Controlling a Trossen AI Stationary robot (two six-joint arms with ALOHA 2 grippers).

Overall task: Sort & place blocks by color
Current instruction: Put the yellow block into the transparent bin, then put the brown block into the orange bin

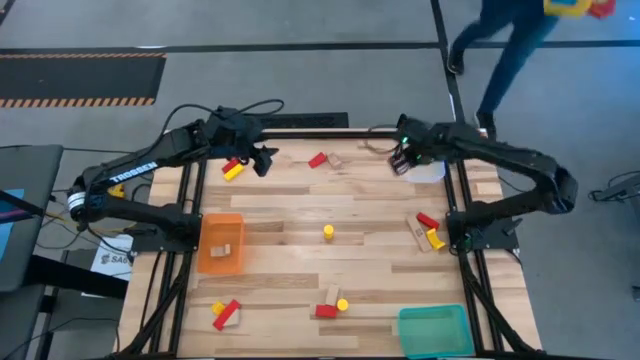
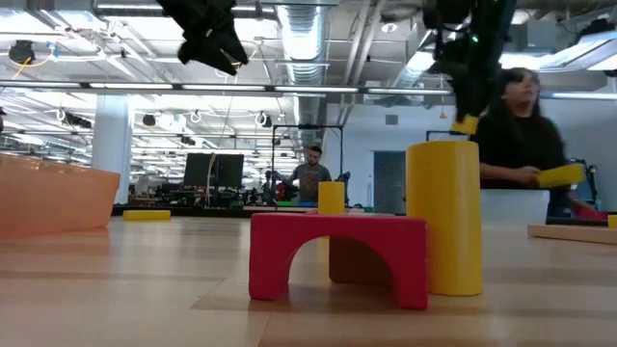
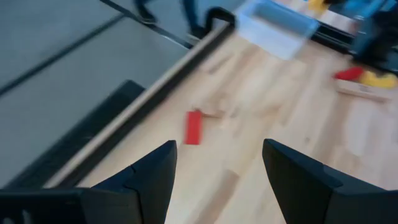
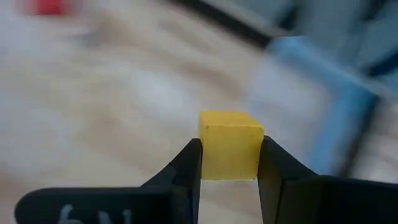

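Observation:
My right gripper (image 1: 403, 160) hangs above the table's far right, beside the clear tray (image 1: 428, 171), shut on a yellow cube (image 4: 229, 144). The cube also shows in the low view (image 2: 466, 123), well off the table. My left gripper (image 1: 262, 160) hovers open over the far left with nothing between its fingers. Beyond them lie a red bar (image 3: 194, 127) and a wooden block (image 1: 335, 160). A red and a yellow block (image 1: 232, 168) lie below the left arm. Further red, yellow and wooden blocks lie scattered about. My right gripper pinches the yellow cube by two opposite side faces (image 4: 252, 149) between its two fingers. The fingers come from above, slanting down. The cube sits at their free ends, lifted clear of the table.
An orange tray (image 1: 222, 243) holding a wooden block stands at the left, and a green tray (image 1: 432, 330) at the near right. A yellow cylinder (image 1: 328, 233) stands mid-table. Block clusters lie at the right (image 1: 428, 230), near left (image 1: 225, 313) and near middle (image 1: 330, 308). A person walks beyond the far edge.

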